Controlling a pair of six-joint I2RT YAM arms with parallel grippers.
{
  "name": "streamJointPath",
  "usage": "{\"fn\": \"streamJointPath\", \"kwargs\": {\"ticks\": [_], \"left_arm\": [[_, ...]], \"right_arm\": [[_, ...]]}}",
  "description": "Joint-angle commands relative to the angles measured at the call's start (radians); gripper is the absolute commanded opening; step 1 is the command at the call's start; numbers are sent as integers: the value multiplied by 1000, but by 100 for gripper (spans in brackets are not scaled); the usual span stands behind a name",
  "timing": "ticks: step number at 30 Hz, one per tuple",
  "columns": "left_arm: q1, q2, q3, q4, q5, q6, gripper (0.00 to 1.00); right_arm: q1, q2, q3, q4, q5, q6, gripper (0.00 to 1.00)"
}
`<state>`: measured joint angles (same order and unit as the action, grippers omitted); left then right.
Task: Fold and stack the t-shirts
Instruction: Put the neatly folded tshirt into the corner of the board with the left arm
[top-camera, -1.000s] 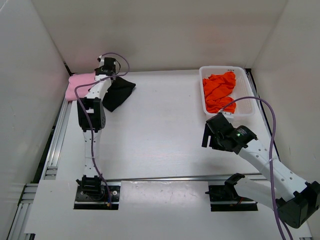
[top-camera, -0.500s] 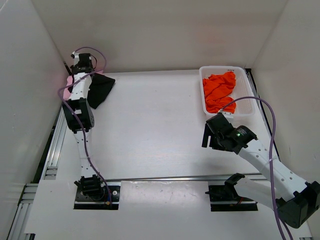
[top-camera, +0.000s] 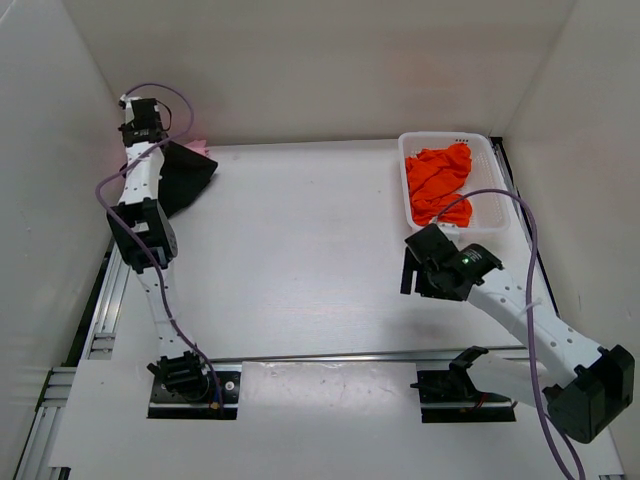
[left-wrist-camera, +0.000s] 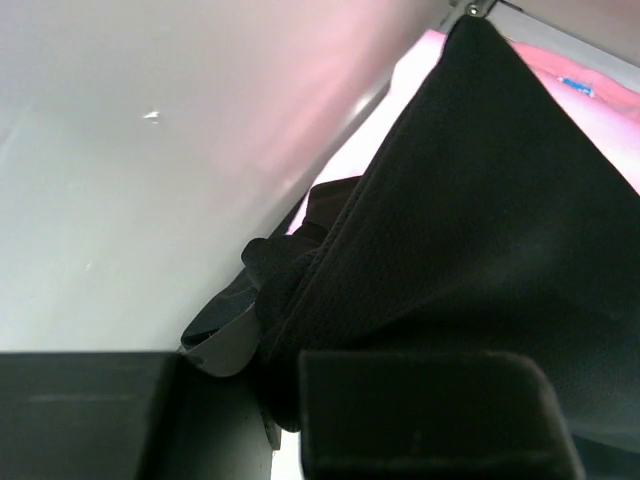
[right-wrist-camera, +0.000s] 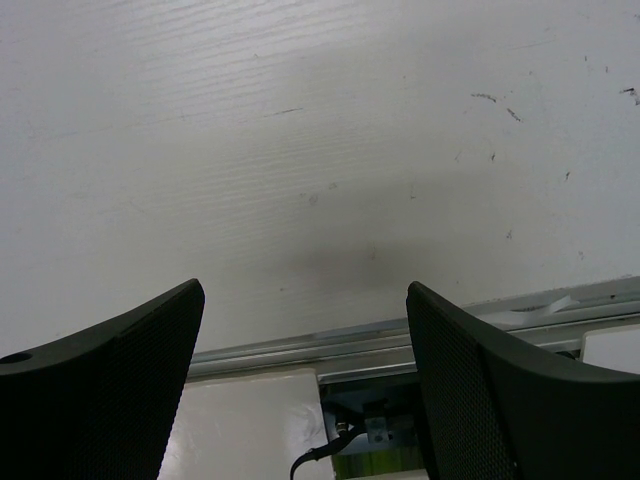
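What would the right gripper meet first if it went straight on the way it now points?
Most likely the bare white table top. Nothing lies between it and the right gripper, whose jaws stand open, though the depth is unclear.

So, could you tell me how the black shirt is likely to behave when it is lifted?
Probably floppy: the black shirt bunches and creases at the left gripper. Likely light, since one pinch seems to hold it up. It could unfold.

Bright, even, diffuse light, faint shadows on the white table (top-camera: 300, 280); close-up black t-shirt (left-wrist-camera: 480, 250) soft-focused.
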<state>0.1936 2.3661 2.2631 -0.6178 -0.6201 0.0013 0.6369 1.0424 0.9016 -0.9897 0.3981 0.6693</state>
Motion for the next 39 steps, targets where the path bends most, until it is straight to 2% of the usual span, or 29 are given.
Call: {"fn": "streamJointPath", "kwargs": {"ticks": [1, 4, 5, 8, 11, 13, 16, 21, 29, 35, 39], "left_arm": [[15, -67, -11, 20, 8, -1, 10], [26, -27, -34, 20, -3, -1, 10], [35, -13, -34, 20, -13, -1, 21], [44, 47, -10, 20, -49, -1, 38], [72, 126, 91, 20, -120, -1, 67], [95, 151, 143, 20, -139, -1, 77], [95, 128, 153, 20, -139, -1, 78], [86, 41, 72, 20, -126, -1, 82], [-8, -243, -106, 20, -63, -1, 95], [-107, -450, -221, 20, -4, -1, 96], [-154, -568, -371, 10, 26, -1, 96]], "right_arm": [[4, 24, 60, 11, 19, -25, 86], [4, 34, 79, 11, 19, -36, 86], [4, 34, 79, 11, 19, -36, 86], [4, 44, 88, 11, 19, -45, 86], [4, 44, 88, 11, 10, -45, 86], [4, 44, 97, 11, 10, -45, 86], [4, 44, 97, 11, 10, -45, 86], [13, 53, 115, 11, 1, -45, 86], [14, 53, 235, 11, 31, -82, 86], [14, 53, 278, 20, 31, -112, 86], [14, 44, 296, 20, 31, -112, 86]]}}
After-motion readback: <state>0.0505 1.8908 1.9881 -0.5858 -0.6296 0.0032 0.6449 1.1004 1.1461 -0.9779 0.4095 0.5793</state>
